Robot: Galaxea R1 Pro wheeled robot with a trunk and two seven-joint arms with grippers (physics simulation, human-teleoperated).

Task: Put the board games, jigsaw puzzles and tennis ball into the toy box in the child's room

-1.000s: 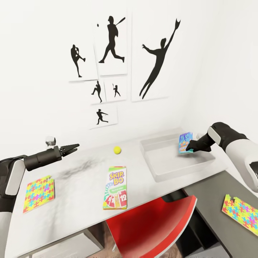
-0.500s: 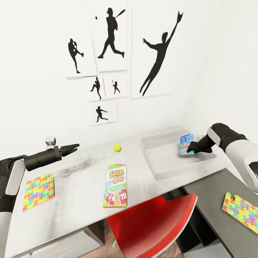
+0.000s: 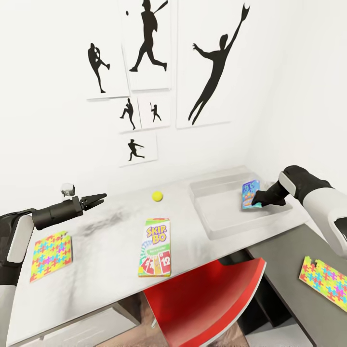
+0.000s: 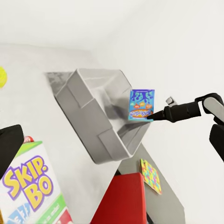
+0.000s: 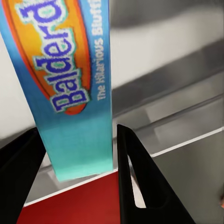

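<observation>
My right gripper (image 3: 255, 198) is shut on the small blue board game (image 3: 249, 193), holding it upright over the right end of the light-grey toy box (image 3: 207, 226) on the table (image 3: 106, 250). In the right wrist view the blue board game (image 5: 70, 93) sits between my fingers (image 5: 135, 177). The Skip-Bo board game (image 3: 155, 246) lies flat mid-table, and the tennis ball (image 3: 157, 195) rests behind it. One jigsaw puzzle (image 3: 50, 249) lies at the left, under my open, empty left gripper (image 3: 99, 198). Another jigsaw puzzle (image 3: 325, 282) lies on the lower dark section. The bed is out of view.
A red chair (image 3: 207, 299) is tucked under the table's front edge, below the toy box. The white wall with black baseball silhouettes (image 3: 149, 43) runs close behind the table. A side wall closes the right end beyond the toy box.
The whole picture has shifted a little, so the camera moved. My right gripper still holds the blue board game over the toy box, and my left arm has not moved.
</observation>
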